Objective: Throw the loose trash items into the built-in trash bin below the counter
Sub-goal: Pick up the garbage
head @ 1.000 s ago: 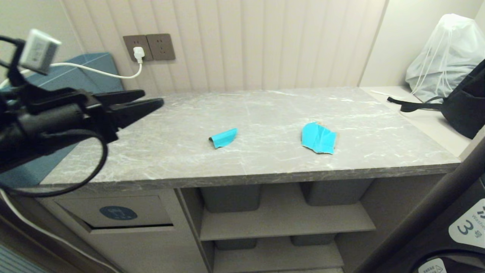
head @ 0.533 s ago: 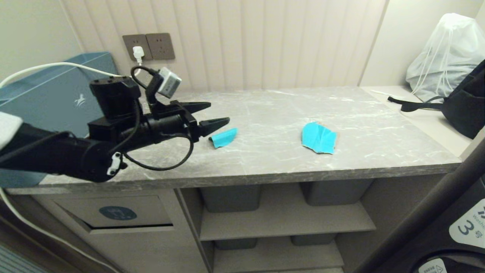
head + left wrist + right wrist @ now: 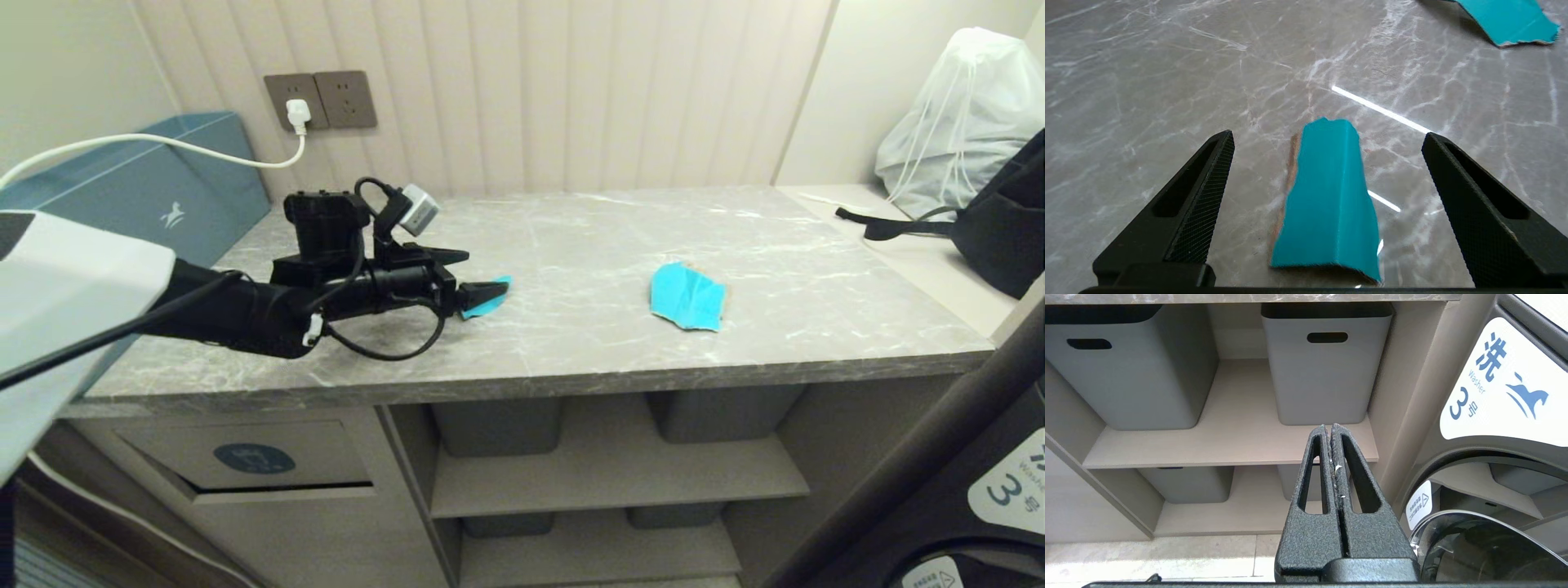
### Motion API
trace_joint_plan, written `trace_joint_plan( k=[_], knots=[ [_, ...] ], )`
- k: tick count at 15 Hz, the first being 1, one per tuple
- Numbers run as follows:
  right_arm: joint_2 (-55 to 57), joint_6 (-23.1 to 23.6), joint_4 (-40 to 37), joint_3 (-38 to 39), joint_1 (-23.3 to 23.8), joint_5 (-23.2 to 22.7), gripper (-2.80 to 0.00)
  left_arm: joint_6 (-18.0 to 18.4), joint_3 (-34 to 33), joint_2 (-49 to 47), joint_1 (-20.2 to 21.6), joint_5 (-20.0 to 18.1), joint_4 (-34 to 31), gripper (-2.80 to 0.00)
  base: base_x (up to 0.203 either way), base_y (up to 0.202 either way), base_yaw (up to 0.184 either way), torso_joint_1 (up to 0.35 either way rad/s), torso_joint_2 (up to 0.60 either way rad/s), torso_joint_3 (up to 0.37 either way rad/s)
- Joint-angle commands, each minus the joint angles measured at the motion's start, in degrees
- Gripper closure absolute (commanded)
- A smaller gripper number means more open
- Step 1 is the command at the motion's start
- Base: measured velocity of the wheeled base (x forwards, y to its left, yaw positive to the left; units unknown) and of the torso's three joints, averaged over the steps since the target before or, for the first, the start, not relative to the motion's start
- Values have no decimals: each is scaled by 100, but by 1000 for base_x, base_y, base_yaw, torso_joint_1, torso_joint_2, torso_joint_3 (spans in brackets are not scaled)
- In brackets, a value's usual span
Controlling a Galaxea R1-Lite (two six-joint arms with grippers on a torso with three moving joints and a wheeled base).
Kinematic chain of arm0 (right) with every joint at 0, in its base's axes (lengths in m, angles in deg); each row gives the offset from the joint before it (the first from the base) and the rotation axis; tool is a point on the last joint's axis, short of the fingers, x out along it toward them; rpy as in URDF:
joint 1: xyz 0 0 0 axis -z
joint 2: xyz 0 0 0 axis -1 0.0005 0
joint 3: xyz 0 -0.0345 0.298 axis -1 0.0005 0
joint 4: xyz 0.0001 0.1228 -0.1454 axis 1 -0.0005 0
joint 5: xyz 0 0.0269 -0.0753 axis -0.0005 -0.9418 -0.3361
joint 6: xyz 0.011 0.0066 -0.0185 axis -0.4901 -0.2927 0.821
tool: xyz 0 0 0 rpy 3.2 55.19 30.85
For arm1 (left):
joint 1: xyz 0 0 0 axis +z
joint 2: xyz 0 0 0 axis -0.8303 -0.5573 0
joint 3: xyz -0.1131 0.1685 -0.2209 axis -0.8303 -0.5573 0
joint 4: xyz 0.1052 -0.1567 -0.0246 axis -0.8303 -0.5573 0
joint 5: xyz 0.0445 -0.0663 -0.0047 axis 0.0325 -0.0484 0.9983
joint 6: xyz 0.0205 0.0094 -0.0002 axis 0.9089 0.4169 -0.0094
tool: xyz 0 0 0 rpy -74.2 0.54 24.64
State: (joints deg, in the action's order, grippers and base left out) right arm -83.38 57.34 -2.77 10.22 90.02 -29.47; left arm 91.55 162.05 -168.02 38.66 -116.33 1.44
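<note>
Left gripper (image 3: 482, 273) reaches in from the left of the head view, low over the counter (image 3: 588, 351), jaws spread wide to either side of the smaller turquoise scrap (image 3: 1329, 200), nothing grasped. Larger scrap (image 3: 687, 297) lies flat right of centre, well apart; bin flap (image 3: 245, 457) sits lower left under the slab. Right gripper (image 3: 1330, 428) clenched empty, facing the grey tubs (image 3: 1323, 363).
</note>
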Motion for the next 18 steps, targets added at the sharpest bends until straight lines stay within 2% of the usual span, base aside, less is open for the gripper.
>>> trace_joint_plan(
  k=[1,4,6,8,10,11,18],
  knots=[
    [-11,6,4,0,4,-4,0,38,373,-119,6,25,-341,-280,0,0,0,0,0,0],
    [-11,6,4,0,3,-4,0,461,625,-124,6,237,-1124,-280,0,0,0,0,0,0],
    [-11,6,4,0,-5,-4,0,533,597,-114,9,270,-1204,-280,0,0,0,0,0,0],
    [-4,-3,4,0,2,-3,0,789,568,-148,42,270,-1229,-280,0,0,0,0,0,0],
    [-11,-12,-4,0,-2,5,0,807,549,-170,42,270,-1212,-280,0,0,0,0,0,0],
    [-11,-12,-5,0,-5,5,0,809,558,-184,42,270,-1212,0,0,0,0,0,0,0],
    [-11,-3,-5,0,-5,5,0,827,253,7,42,270,-1182,0,0,0,0,0,0,0]
  ],
)
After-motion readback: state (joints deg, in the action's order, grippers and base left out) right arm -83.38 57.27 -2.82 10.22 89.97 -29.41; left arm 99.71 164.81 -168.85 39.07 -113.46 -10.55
